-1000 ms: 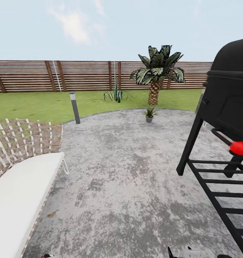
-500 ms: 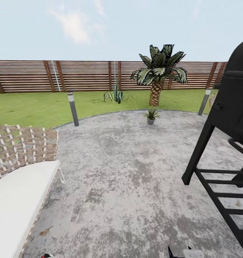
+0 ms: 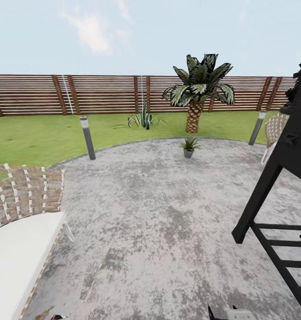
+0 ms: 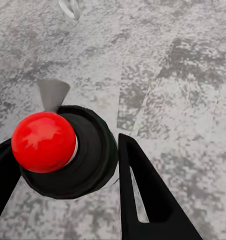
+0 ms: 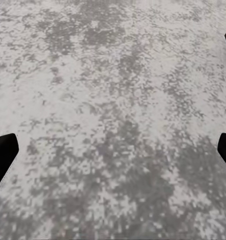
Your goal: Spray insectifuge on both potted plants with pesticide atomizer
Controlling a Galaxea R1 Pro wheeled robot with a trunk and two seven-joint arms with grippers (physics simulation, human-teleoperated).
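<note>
In the left wrist view my left gripper (image 4: 68,167) is shut on the pesticide atomizer (image 4: 85,150), a dark round bottle seen from above with a red knob and a small grey nozzle. One black finger (image 4: 143,195) presses its side. A red tip of it peeks in at the head view's bottom edge (image 3: 57,317). One potted plant (image 3: 188,147), a small spiky rosette in a grey pot, stands at the far edge of the stone patio (image 3: 159,213) in the garden. My right gripper (image 5: 113,150) is open over bare patio stone.
A black grill stand (image 3: 275,195) rises close on the right. A woven lounge chair with a white cushion (image 3: 21,231) sits left. Two grey lamp posts (image 3: 87,137) (image 3: 256,126), a palm (image 3: 197,95), a spiky plant in the grass (image 3: 143,119) and the slat fence (image 3: 101,94) lie beyond.
The whole head view has shifted, so the camera moved: the grill slides off to the right, the lounge chair drops lower left, and a second lamp post comes into sight.
</note>
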